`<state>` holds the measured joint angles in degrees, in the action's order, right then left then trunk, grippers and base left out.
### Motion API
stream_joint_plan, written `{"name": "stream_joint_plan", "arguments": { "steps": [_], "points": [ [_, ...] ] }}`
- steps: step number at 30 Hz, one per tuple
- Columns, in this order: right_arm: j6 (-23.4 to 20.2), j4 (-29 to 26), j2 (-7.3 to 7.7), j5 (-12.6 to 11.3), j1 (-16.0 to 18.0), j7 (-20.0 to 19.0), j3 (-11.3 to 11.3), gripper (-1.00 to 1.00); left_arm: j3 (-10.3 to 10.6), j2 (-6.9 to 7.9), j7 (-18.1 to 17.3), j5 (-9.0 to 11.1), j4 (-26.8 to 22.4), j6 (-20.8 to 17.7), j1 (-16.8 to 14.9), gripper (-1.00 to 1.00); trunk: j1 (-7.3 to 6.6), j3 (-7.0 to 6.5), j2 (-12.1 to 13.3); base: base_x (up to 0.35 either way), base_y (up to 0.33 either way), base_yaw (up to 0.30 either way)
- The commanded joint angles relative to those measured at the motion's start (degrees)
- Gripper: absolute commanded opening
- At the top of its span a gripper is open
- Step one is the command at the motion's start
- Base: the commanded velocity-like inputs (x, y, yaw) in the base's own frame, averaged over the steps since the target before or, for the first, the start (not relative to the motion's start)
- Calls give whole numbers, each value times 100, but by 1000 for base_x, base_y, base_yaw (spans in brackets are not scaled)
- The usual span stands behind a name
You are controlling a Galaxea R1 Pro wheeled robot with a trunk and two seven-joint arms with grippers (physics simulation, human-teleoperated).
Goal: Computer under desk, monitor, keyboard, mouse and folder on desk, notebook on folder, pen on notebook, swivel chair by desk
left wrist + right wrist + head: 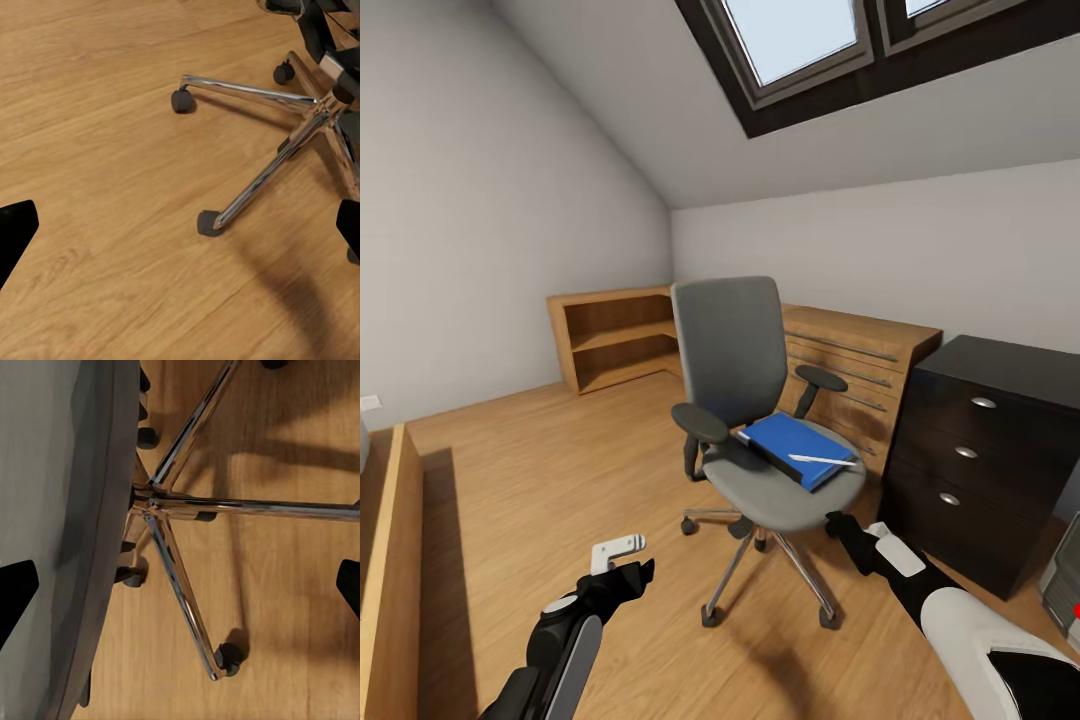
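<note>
A grey swivel chair (732, 352) stands mid-room in front of the wooden chest of drawers. On its seat lies a blue folder (790, 440) with a white pen (822, 459) on top; I cannot make out a separate notebook. My left gripper (632, 572) hangs open over the floor, left of the chair's chrome base (300, 127). The right gripper (846, 528) is open at the seat's (60, 510) front right edge, above the base's legs (180, 585). A grey computer case (1063, 578) shows at the right edge. Monitor, keyboard and mouse are out of view.
A black drawer cabinet (978, 452) stands right of the chair beside the wooden chest of drawers. A low wooden bookshelf (615, 338) sits in the far corner. A wooden furniture edge (395, 560) runs along the left. The ceiling slopes with a skylight (800, 40).
</note>
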<state>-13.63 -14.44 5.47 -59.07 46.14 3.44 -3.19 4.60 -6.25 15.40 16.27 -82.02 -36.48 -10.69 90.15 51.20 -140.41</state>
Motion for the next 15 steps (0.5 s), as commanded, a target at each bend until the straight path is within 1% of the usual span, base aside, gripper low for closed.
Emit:
{"name": "stream_joint_plan", "arguments": {
  "steps": [1, 6, 8, 13, 15],
  "points": [
    [-34, -12, -2, -17, 0, 35, -36, 100, 6, 0, 52, 60, -7, -17, -3, 100, -1, 6, -3, 47, 0, 0],
    [-41, -7, 6, -18, 0, 34, -48, 100, 6, 0, 51, 60, -7, -17, -3, 100, -1, 6, -3, 32, 0, 0],
    [-42, -7, 7, -19, 0, 32, -49, 100, 6, 0, 51, 64, -7, -17, -3, 100, -1, 6, -3, -179, 0, 0],
    [-43, -12, 7, -17, 0, 32, -42, 100, 6, 0, 51, 68, -7, -17, -3, 100, -1, 6, -3, -277, 0, 0],
    [-43, -10, 5, -17, 0, 23, -42, 100, 6, 0, 52, 69, -7, -17, -3, 100, -1, 6, -3, -144, 0, 0]
  ]
}}
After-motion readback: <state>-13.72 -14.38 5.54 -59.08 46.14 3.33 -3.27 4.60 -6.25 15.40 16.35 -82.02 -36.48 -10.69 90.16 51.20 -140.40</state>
